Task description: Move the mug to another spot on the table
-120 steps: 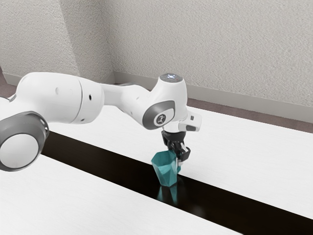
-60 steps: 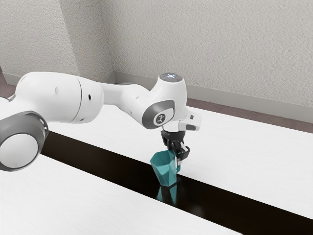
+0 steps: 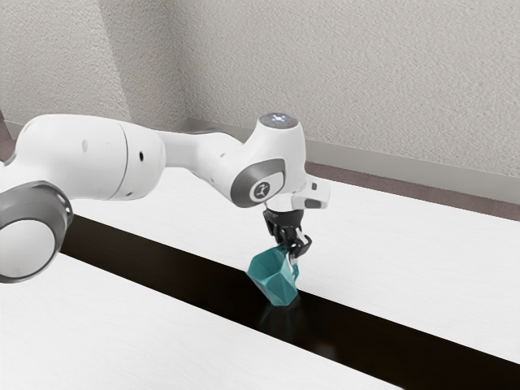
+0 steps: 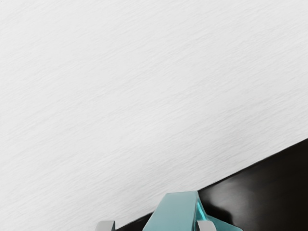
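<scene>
The teal faceted mug [image 3: 274, 279] hangs tilted over the black stripe [image 3: 162, 262] of the table, with its lower edge at or just above the surface. My gripper [image 3: 294, 247] is shut on the mug's rim, on the side toward the exterior view's right. In the wrist view, the mug's teal wall [image 4: 175, 212] sits between the two grey fingertips [image 4: 105, 225], with the white tabletop [image 4: 120, 96] spreading beyond it.
The table is white [image 3: 406, 244] with a wide glossy black stripe running diagonally across it. A textured wall with a baseboard [image 3: 390, 158] runs behind the table. My arm's large white links [image 3: 89, 162] cover the exterior view's left.
My hand has turned and shifted slightly toward the exterior view's left. The mug, upright before, now leans, and its reflection in the stripe has shrunk.
</scene>
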